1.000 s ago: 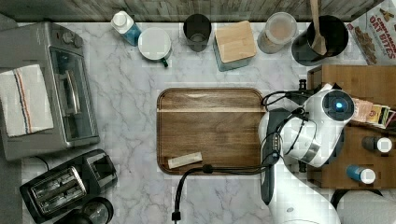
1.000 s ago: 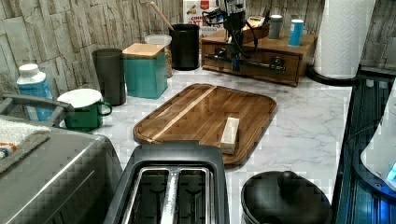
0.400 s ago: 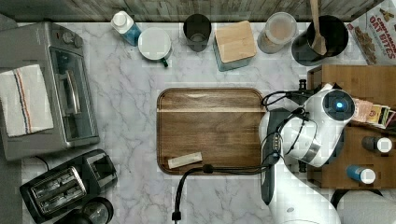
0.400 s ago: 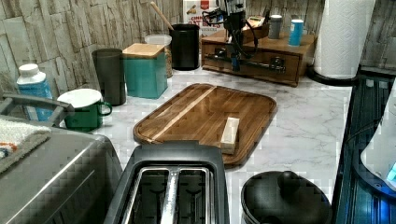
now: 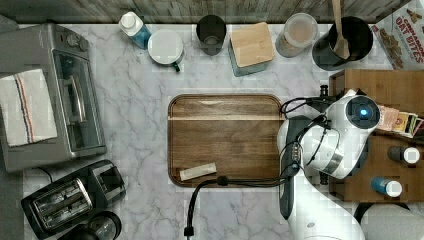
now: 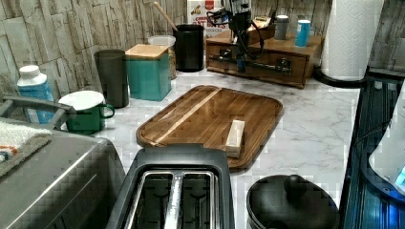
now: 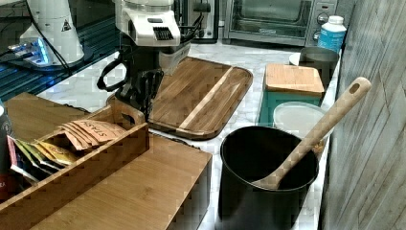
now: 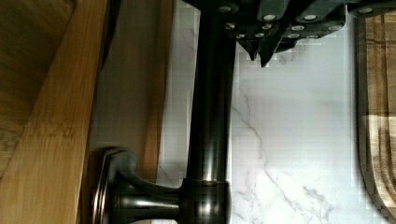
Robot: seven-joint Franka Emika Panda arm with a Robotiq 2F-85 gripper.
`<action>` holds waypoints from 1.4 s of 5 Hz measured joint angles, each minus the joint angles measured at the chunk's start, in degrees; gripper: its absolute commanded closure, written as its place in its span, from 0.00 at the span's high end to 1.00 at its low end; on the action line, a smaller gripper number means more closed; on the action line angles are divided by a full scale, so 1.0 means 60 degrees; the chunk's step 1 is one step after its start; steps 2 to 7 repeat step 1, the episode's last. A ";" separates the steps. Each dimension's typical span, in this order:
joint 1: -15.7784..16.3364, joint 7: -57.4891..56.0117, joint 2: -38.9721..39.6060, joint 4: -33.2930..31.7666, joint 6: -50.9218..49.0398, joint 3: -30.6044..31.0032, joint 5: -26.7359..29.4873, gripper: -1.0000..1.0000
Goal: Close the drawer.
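Observation:
The drawer (image 6: 267, 72) is the front panel of the wooden organizer box (image 5: 385, 85), with a long dark bar handle (image 6: 260, 64). Its front looks close to flush with the box. In the wrist view the handle (image 8: 212, 116) runs along the drawer front (image 8: 128, 84). My gripper (image 8: 261, 55) is shut with nothing in it. It hangs right beside the handle, on the counter side, not around it. In the left view the gripper (image 6: 239, 64) points down in front of the drawer. In the right view the gripper (image 7: 143, 103) stands at the box's edge.
A dark wooden cutting board (image 5: 225, 140) with a small pale block (image 5: 198, 171) lies just in front of the drawer. A black cable (image 5: 240, 181) runs along the board's edge. A black pot with a wooden spoon (image 5: 345, 42) and a paper towel roll (image 6: 351, 38) flank the organizer.

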 measured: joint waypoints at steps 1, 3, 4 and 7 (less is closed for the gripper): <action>0.0005 0.0000 -0.0005 0.0000 0.0000 -0.0001 0.0000 0.00; 0.0005 0.0000 -0.0005 0.0000 0.0000 -0.0001 0.0000 0.00; 0.0005 0.0000 -0.0005 0.0000 0.0000 -0.0001 0.0000 0.00; 0.0005 0.0000 -0.0005 0.0000 0.0000 -0.0001 0.0000 0.00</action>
